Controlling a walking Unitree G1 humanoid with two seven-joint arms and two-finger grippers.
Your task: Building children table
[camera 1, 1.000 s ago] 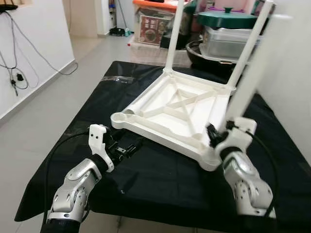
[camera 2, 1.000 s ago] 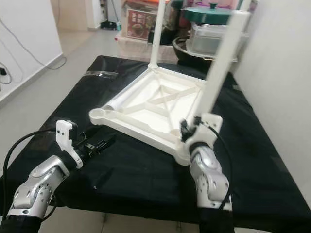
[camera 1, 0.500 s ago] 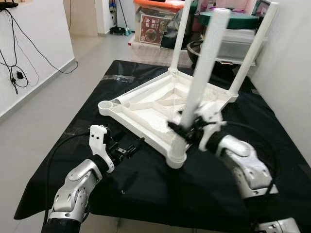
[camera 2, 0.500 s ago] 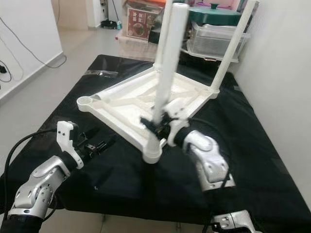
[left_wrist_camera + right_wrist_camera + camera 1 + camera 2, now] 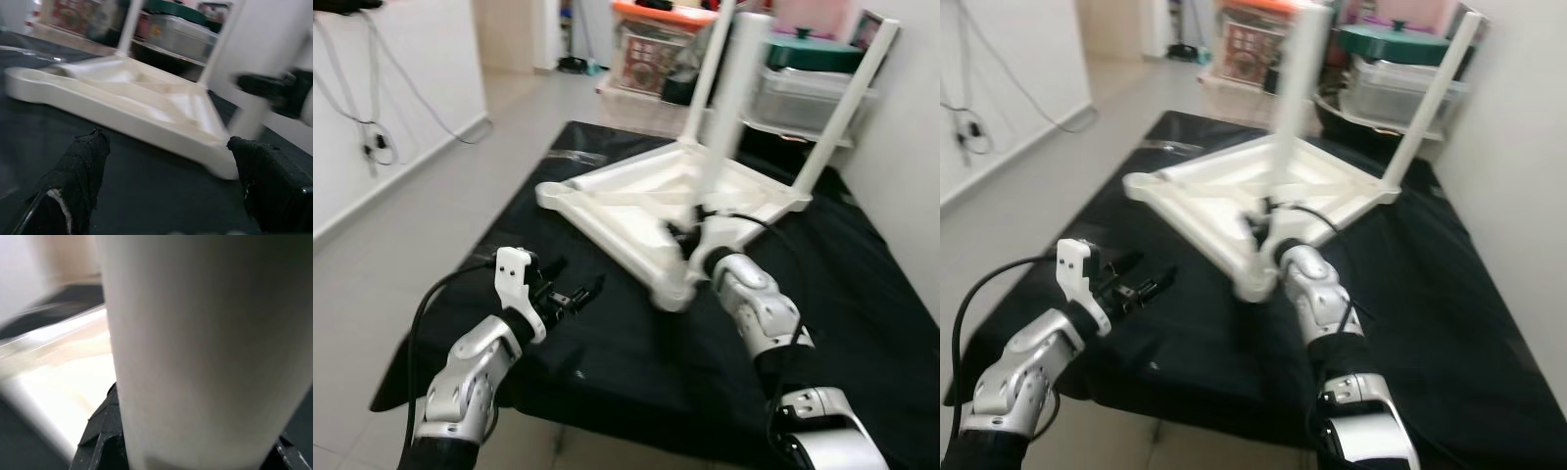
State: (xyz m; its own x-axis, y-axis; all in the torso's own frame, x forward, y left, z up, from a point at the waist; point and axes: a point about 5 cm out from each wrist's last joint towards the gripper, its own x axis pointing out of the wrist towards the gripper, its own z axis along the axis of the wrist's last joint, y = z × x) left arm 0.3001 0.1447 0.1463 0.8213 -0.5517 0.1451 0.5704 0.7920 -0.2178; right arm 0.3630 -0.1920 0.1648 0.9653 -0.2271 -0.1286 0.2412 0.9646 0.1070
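Observation:
A white plastic children's table [image 5: 628, 201] lies upside down on a black-draped bench [image 5: 862, 323], with three legs standing up. My right gripper [image 5: 692, 227] is shut on the nearest leg [image 5: 732, 108] just above its socket at the front corner; in the right wrist view that leg [image 5: 205, 347] sits between the fingers. My left gripper [image 5: 576, 292] hovers open over the cloth, short of the tabletop's front edge [image 5: 122, 115]. Its black fingertips [image 5: 78, 171] are spread wide with nothing between them.
Storage boxes [image 5: 651, 54] and a clear tub with a green lid [image 5: 813, 78] are stacked behind the bench. A white wall [image 5: 915, 157] is close on the right. Open tiled floor [image 5: 421, 225] and wall cables [image 5: 377, 147] lie on the left.
My right gripper swung the held leg and its corner leftward, turning the upside-down table on the cloth. The left gripper has stayed put and open. The camera has shifted slightly.

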